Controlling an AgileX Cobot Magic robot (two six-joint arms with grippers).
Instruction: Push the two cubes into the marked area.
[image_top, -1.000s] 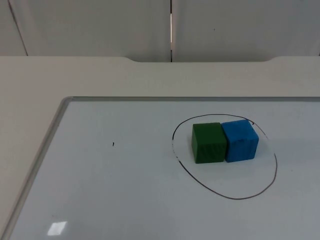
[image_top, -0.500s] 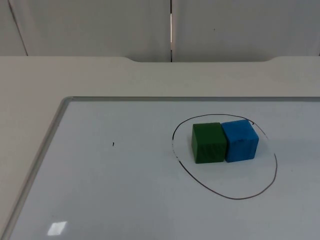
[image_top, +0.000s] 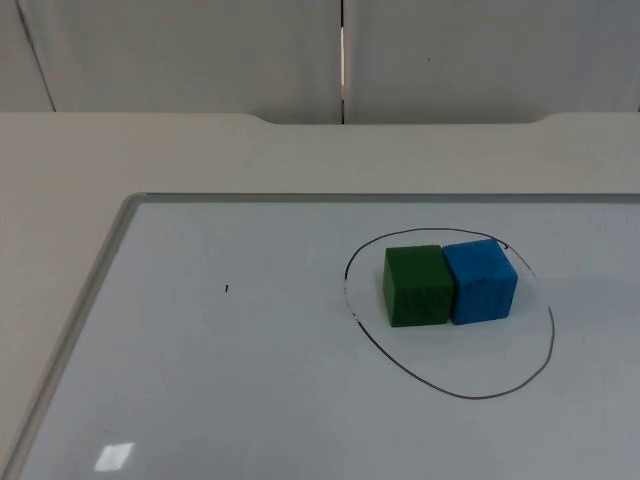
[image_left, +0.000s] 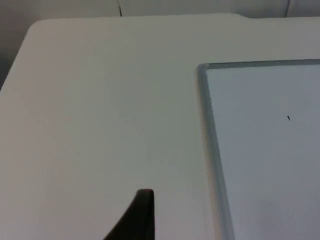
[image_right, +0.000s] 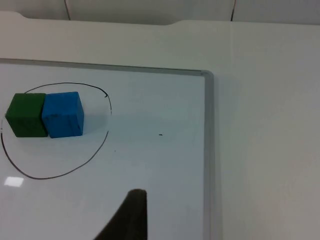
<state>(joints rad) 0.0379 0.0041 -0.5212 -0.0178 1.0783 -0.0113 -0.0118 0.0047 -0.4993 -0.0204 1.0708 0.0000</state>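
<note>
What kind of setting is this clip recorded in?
Probably a robot lab test bench: a plain table against a grey partition wall, with a whiteboard laid flat, a hand-drawn circle on it, and a green cube and a blue cube inside it.

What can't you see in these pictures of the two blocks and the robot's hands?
- Left gripper: one black fingertip cut off by the left wrist view's edge; open or shut is unclear.
- Right gripper: likewise, one fingertip in the right wrist view.
- Green cube and blue cube: their touching faces hide each other.
- Small black mark: too tiny to identify.
</note>
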